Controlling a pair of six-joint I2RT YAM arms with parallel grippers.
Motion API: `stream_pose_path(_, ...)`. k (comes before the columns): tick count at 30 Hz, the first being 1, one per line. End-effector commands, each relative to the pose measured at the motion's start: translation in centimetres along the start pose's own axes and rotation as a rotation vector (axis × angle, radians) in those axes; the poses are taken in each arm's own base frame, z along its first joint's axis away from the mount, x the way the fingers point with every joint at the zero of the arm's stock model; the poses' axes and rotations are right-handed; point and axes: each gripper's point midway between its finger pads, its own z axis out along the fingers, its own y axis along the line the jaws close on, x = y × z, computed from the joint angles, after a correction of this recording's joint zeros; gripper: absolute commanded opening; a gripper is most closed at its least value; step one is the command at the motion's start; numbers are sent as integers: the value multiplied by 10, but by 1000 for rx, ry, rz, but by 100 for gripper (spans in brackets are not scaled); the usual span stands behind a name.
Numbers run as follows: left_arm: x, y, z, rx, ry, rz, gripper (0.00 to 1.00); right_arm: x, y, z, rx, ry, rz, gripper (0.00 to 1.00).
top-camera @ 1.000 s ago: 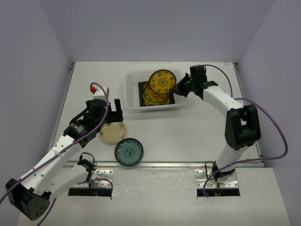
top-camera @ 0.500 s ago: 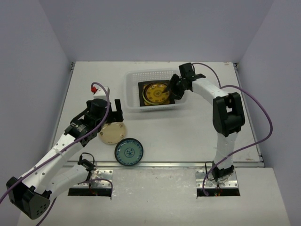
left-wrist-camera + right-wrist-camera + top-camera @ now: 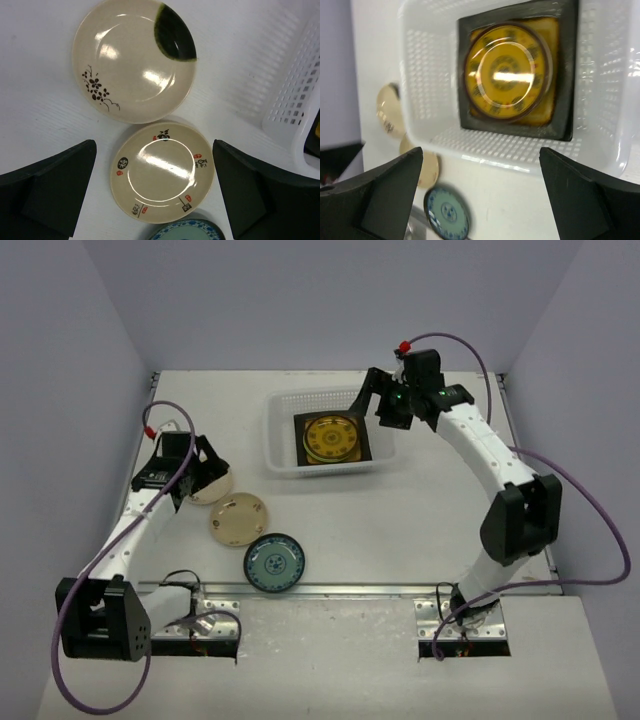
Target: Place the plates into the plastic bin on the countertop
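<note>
The plastic bin (image 3: 283, 432) stands at the back of the countertop (image 3: 420, 510). In it a brown-yellow round plate (image 3: 331, 436) (image 3: 507, 72) lies on another round plate, on top of a square dark-rimmed plate (image 3: 362, 448) (image 3: 565, 100). My right gripper (image 3: 378, 408) (image 3: 480, 195) hangs open and empty above the bin's right end. My left gripper (image 3: 195, 478) (image 3: 155, 192) is open above the table, with a cream plate bearing characters (image 3: 162, 171) (image 3: 238, 519) showing between its fingers. A second cream plate with a dark patch (image 3: 132, 60) (image 3: 212, 488) lies beside it. The blue-white plate (image 3: 274, 562) (image 3: 187, 232) rests near the front.
A metal rail (image 3: 400, 590) runs along the near edge of the countertop. Grey walls close in the left, right and back sides. The bin's slotted wall (image 3: 300, 100) shows at the right of the left wrist view.
My right gripper opened and let the brown-yellow plate drop onto another round plate in the bin, then rose. My left arm swung left and back, uncovering a second cream plate.
</note>
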Motion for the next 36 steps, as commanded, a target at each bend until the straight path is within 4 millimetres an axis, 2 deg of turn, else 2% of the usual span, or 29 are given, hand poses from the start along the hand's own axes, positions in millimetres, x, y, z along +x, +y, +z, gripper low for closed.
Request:
stream_pose_path(1, -37, 11, 14, -68, -37, -273, 100, 42, 34, -46, -273, 80, -205, 99)
stream_pose_path(5, -44, 39, 38, -171, -24, -427, 100, 82, 35, -72, -382, 107, -227, 99)
stream_pose_path(10, -39, 68, 66, -298, -5, -519, 100, 109, 39, -99, -479, 88, -238, 99)
stream_pose_path(14, -25, 80, 86, -359, 47, -548, 100, 113, 39, -107, -494, 70, -246, 99)
stream_pose_path(22, -10, 86, 118, -394, 92, -539, 98, 111, 35, -107, -473, 30, -256, 99)
stream_pose_path(27, 1, 85, 128, -388, 124, -542, 89, 108, 29, -105, -443, 12, -249, 99)
stream_pose_path(28, 3, 87, 129, -393, 130, -541, 84, 107, 29, -105, -441, 11, -247, 99)
stream_pose_path(29, 4, 87, 130, -397, 134, -540, 73, 107, 28, -105, -438, 11, -246, 99)
stream_pose_path(36, 17, 90, 138, -416, 174, -540, 46, 105, 24, -104, -418, 0, -234, 99)
